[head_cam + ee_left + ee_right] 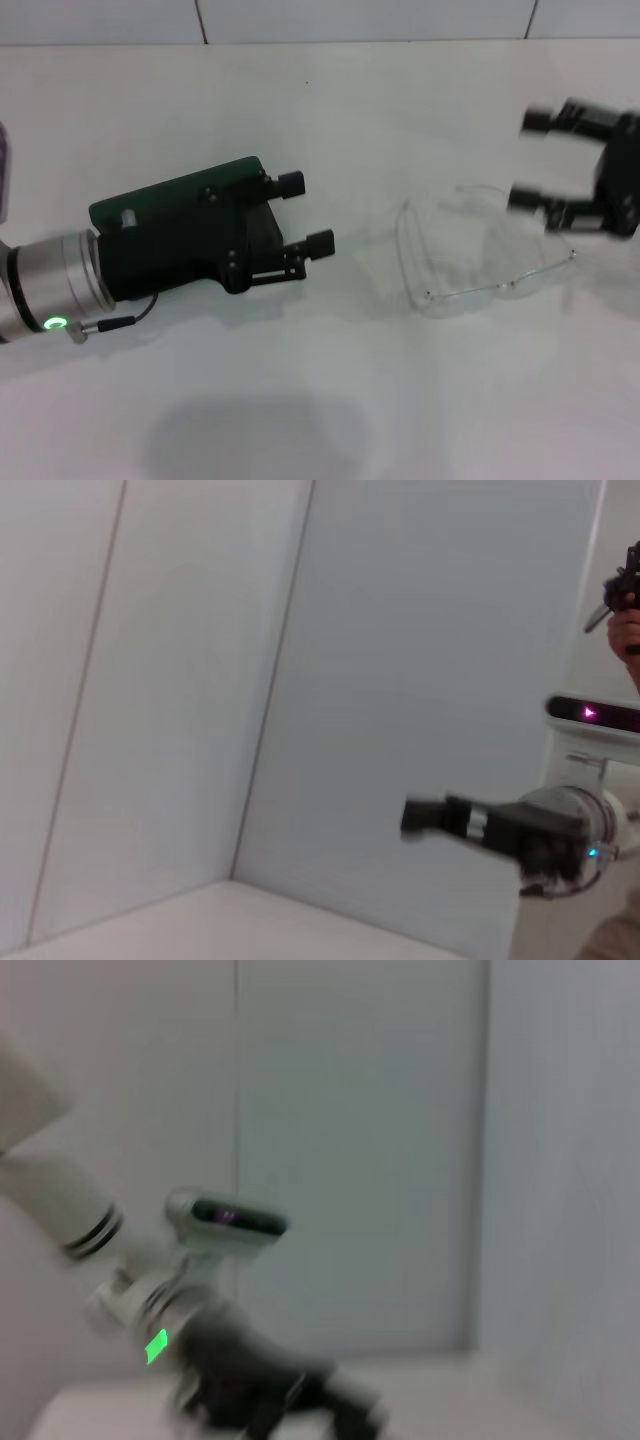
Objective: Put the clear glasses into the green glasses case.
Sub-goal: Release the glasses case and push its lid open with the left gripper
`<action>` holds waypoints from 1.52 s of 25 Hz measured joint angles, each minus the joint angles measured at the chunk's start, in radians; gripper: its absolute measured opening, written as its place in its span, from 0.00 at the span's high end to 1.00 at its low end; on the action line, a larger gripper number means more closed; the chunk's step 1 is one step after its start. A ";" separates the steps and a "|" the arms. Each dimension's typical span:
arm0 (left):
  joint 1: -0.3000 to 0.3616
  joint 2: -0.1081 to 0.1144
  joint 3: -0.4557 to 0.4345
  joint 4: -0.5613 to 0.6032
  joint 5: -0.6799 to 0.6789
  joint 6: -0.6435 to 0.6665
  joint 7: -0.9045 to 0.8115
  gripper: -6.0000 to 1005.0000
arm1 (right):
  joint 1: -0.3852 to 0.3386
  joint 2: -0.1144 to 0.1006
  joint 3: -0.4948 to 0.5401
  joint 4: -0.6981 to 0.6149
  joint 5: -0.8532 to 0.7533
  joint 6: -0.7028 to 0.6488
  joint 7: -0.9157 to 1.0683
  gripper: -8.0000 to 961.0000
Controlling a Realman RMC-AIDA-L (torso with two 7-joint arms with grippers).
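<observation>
The clear glasses [470,255] lie on the white table, right of centre, with their thin arms unfolded. My left gripper [305,213] is open and points toward them from the left, a short gap away. Its black body covers most of the green glasses case [150,197]; only a dark green edge shows along the far side. My right gripper [530,158] is open, just right of and beyond the glasses, and holds nothing. The left wrist view shows the right arm's gripper [430,815] far off against the wall. Neither wrist view shows the glasses or the case.
The white table [320,400] runs back to a tiled wall [360,18]. The left arm's silver wrist [60,285] with a green light lies at the left edge. The left arm [225,1218] appears in the right wrist view.
</observation>
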 joint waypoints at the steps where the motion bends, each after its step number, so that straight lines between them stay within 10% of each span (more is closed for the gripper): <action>1: 0.001 0.000 0.000 0.000 -0.008 0.000 0.001 0.13 | -0.007 0.015 0.056 -0.002 0.002 -0.014 -0.021 0.11; 5: 0.007 0.000 0.001 0.003 -0.045 0.000 0.004 0.13 | -0.051 0.084 0.351 -0.029 0.006 -0.141 -0.117 0.11; 7: 0.008 0.000 0.001 0.001 -0.053 0.001 0.006 0.14 | -0.053 0.084 0.380 -0.033 0.003 -0.161 -0.119 0.11; 15: -0.007 0.001 0.001 0.000 -0.058 0.001 0.011 0.15 | 0.031 -0.023 0.188 -0.039 -0.228 -0.074 0.115 0.11; 26: -0.014 0.000 0.003 0.000 -0.059 0.001 0.020 0.16 | -0.032 0.020 0.326 -0.077 -0.062 -0.235 0.037 0.11; 38: -0.043 0.011 0.003 -0.031 -0.059 -0.002 -0.022 0.17 | 0.007 0.027 0.251 -0.081 -0.271 -0.226 0.041 0.11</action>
